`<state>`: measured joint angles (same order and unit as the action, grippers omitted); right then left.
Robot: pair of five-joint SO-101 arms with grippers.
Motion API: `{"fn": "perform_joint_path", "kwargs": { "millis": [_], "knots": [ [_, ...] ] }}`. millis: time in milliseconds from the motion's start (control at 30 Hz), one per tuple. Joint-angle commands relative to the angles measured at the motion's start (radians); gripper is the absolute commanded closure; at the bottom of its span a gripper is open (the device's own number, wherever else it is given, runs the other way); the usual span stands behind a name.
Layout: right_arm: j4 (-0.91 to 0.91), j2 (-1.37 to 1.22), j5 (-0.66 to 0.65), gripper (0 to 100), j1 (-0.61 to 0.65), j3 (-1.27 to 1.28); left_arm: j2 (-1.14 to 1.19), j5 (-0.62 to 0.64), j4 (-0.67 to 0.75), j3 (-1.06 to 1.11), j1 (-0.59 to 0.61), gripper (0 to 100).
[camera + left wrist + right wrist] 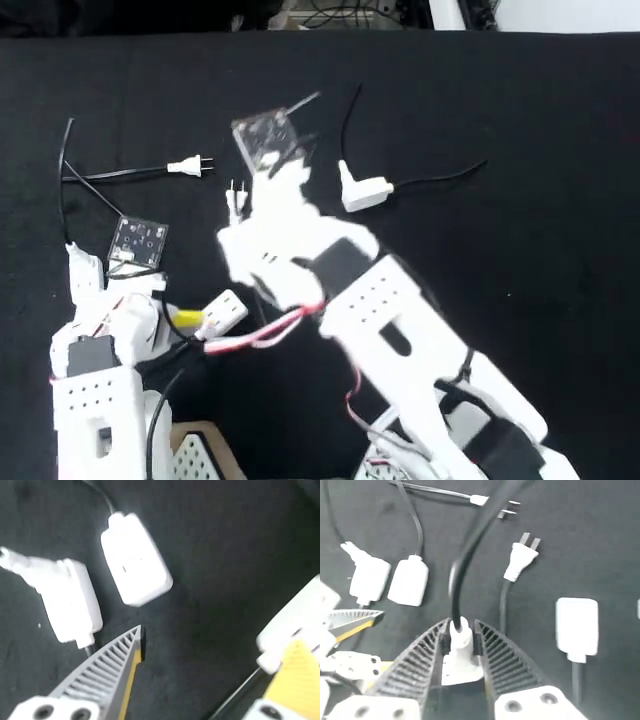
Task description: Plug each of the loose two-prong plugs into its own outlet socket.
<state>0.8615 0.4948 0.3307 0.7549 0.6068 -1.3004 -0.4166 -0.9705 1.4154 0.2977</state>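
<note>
Firmly, right gripper clamps plug.

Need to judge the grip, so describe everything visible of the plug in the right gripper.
The plug is white and plastic-looking, with a rounded collar where a thick black cord leaves it and arcs away. The right gripper is shut on it, ribbed grey fingers pressing both sides of its body. Its prongs are hidden. It is held over the black table.

A white plug on black cable sits in the right gripper. Beyond it lie a loose two-prong plug and, farther, a second plug; white outlet sockets flank it.
</note>
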Motion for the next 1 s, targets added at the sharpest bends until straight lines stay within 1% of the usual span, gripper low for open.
{"fn": "perform_joint_path", "kwargs": {
  "millis": [0,200,267,367,500,567,767,867,967],
  "knots": [
    [-0.115,0.094,0.035,98.7,0.044,0.07,-0.158,0.092,-0.055,-0.068,-0.071,59],
    [-0.204,0.234,0.077,98.7,0.044,0.185,-0.542,0.146,-0.204,-0.019,-0.188,59],
    [-0.21,0.278,0.077,98.7,0.049,0.217,-0.525,0.161,-0.198,-0.013,-0.214,59],
    [-0.209,0.335,0.078,98.7,0.083,0.266,-0.479,0.186,-0.155,-0.013,-0.219,59],
    [-0.204,0.389,0.078,98.7,0.143,0.326,-0.503,0.235,-0.147,-0.016,-0.228,59],
    [-0.175,0.409,0.078,98.7,0.155,0.331,-0.522,0.255,-0.147,-0.013,-0.228,59],
    [-0.04,0.453,0.072,98.7,0.155,0.271,-0.525,0.255,-0.146,-0.008,-0.22,59],
    [0.041,0.438,0.069,98.7,0.158,0.213,-0.525,0.255,-0.121,-0.004,-0.219,59],
    [0.057,0.386,0.069,98.7,0.158,0.194,-0.525,0.255,-0.098,0.016,-0.219,59]
  ]
}}
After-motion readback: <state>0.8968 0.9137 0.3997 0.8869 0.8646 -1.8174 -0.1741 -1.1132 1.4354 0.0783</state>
